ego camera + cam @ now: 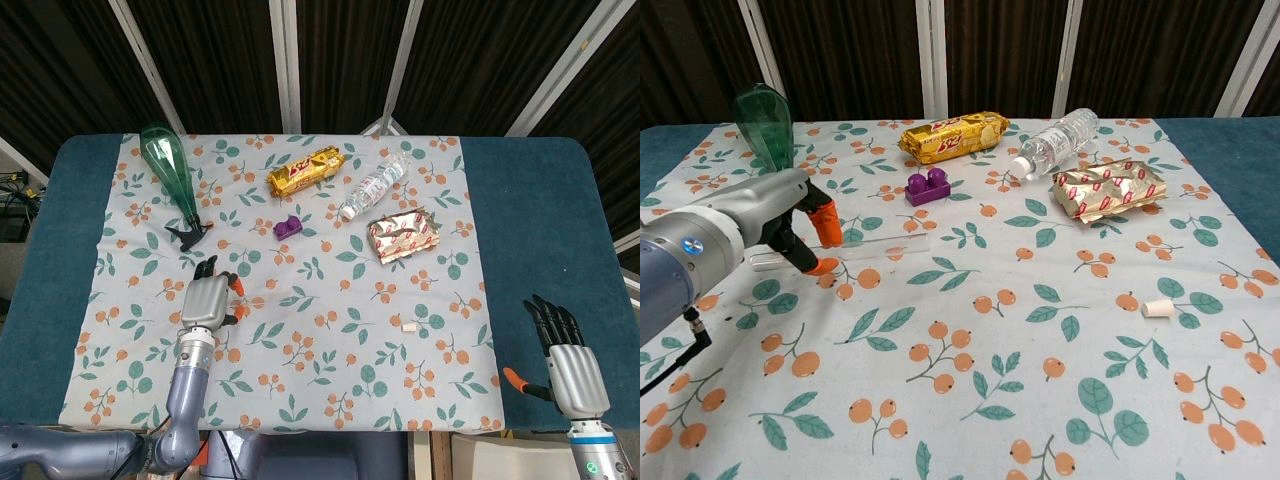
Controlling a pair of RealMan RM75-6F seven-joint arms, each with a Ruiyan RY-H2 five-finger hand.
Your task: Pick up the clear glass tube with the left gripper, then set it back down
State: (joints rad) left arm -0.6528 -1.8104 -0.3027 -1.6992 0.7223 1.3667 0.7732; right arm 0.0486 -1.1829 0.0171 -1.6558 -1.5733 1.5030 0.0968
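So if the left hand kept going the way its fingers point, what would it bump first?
Probably the green bottle's black nozzle end, just ahead of the left hand, though it may pass beside it; depth is unclear.

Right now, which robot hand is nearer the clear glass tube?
Left. The left robot hand grips the clear glass tube; the right robot hand sits far off at the table's opposite edge.

Left hand (790,225) raised with fingers (824,222) curled; right hand (568,360) upright, fingers spread.
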